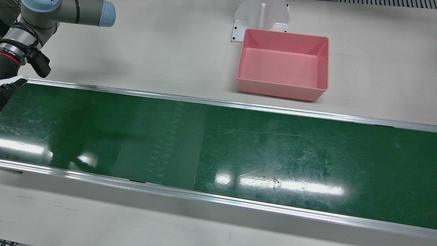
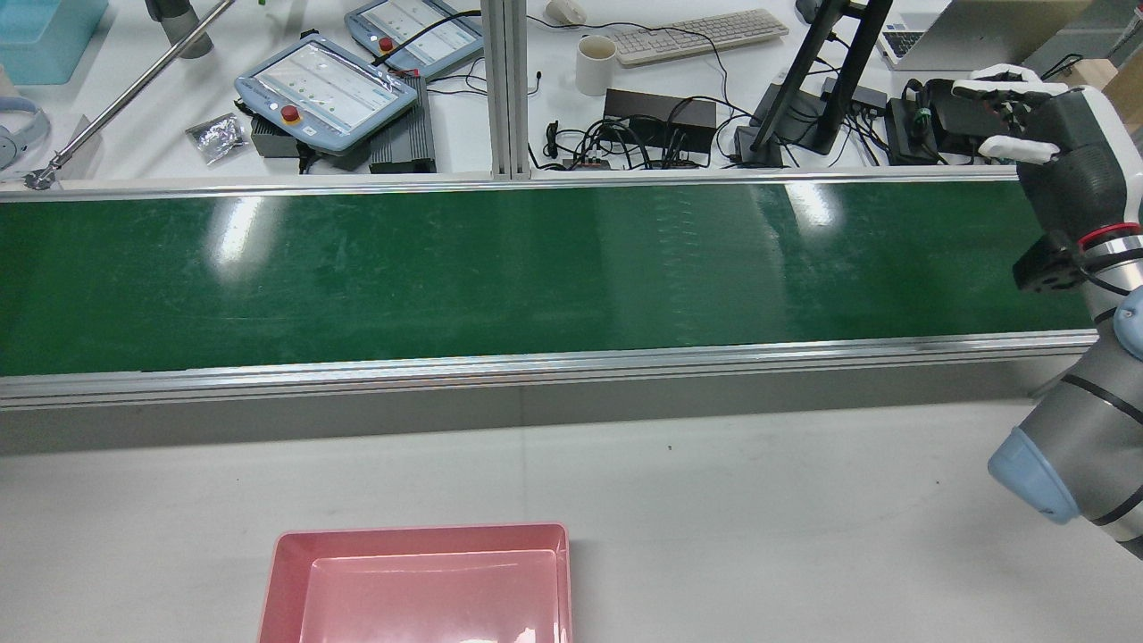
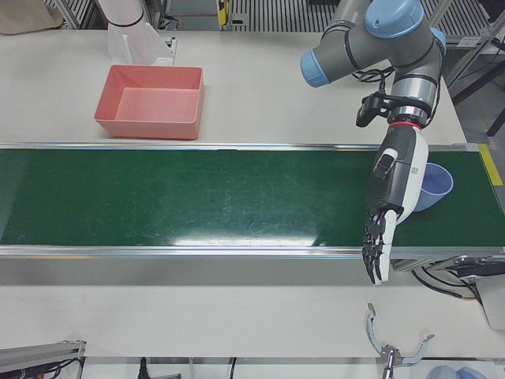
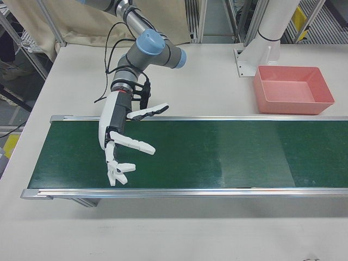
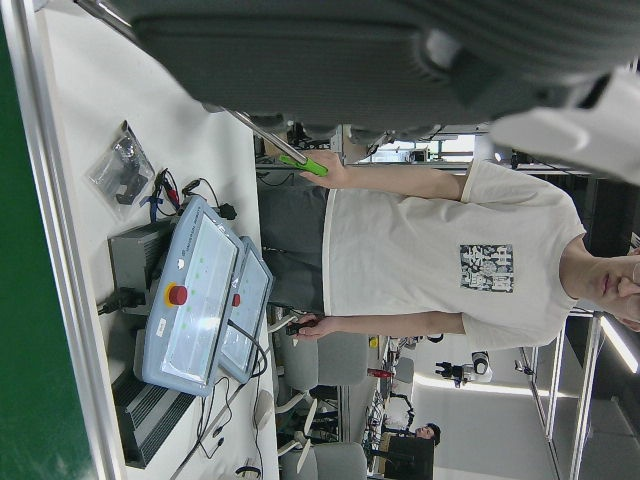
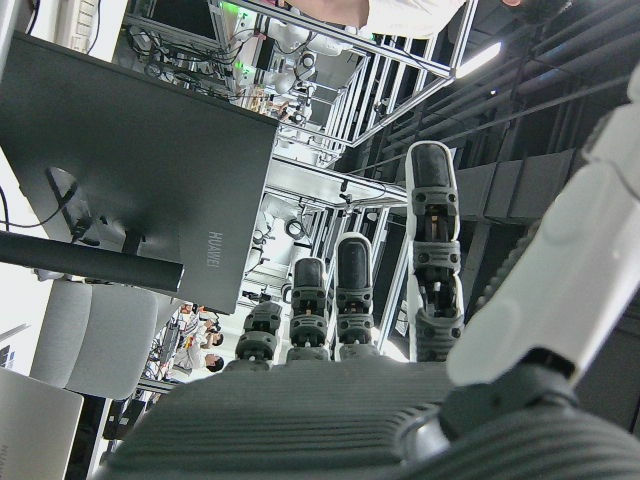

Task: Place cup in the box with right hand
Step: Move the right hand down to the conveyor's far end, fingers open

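Left-front view shows the pale blue plastic cup on the green belt surface at right, beside the empty, open left hand; the pink rectangular box, upper left, is empty, so grasping and placing remain.

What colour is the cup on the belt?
Light blue; the cup shows only in the left-front view, partly behind the hand.

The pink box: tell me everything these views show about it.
The pink box is a shallow rectangular bin that looks like smooth, slightly glossy plastic, with an open top and walls sloping in toward a flat floor. It is empty and sits upright on the white table, beside the green conveyor belt on the robot's side, close to a white pedestal base. No hand touches it.
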### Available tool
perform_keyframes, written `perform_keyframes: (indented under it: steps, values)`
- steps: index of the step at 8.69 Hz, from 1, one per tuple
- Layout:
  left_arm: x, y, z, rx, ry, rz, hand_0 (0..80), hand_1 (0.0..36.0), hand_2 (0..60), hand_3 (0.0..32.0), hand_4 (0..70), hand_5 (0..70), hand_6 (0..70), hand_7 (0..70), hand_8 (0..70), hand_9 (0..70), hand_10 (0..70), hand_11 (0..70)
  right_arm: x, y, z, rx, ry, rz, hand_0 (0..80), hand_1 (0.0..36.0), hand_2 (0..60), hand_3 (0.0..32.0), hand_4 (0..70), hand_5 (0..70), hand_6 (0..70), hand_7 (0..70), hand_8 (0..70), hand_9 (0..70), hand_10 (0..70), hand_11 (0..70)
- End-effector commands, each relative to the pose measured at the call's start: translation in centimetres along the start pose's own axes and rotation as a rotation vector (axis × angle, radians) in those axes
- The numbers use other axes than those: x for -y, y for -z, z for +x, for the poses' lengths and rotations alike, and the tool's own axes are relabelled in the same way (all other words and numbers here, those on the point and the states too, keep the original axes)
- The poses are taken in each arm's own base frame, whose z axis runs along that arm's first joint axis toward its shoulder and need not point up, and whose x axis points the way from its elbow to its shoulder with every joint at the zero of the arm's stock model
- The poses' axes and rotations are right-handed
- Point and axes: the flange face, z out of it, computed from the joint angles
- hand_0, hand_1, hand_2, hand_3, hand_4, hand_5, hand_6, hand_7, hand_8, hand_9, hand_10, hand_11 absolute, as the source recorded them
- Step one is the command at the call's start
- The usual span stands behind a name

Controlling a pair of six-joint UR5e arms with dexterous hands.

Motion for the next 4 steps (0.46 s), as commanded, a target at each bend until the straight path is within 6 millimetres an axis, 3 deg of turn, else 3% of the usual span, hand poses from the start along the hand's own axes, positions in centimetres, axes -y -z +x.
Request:
perform_keyframes:
  steps: [1,2,4]
  values:
    - [0.0,0.0,0.0,-0.001,0.0,0.0,0.0,0.0,0.0,0.0,0.0,0.0,0.0,0.0,0.0,0.0,0.0,0.0,-2.0,2.3,4.7,0.008,0.012,0.008,46.5,2.3,0.0,0.0,40.0,3.4,11.1,45.4,12.9,21.2,7.2,10.7]
    - [0.0,0.0,0.0,0.001,0.0,0.0,0.0,0.0,0.0,0.0,0.0,0.0,0.0,0.0,0.0,0.0,0.0,0.0,-2.3,3.1,6.4,0.008,0.011,0.014,46.5,1.9,0.0,0.0,38.8,3.4,10.8,43.9,12.8,20.7,7.4,11.0]
    - [0.0,0.0,0.0,-0.001,0.0,0.0,0.0,0.0,0.0,0.0,0.0,0.0,0.0,0.0,0.0,0.0,0.0,0.0,-1.7,3.3,6.8,0.003,0.024,0.025,46.8,1.3,0.0,0.0,36.0,3.6,10.4,41.7,12.5,19.8,7.3,10.9]
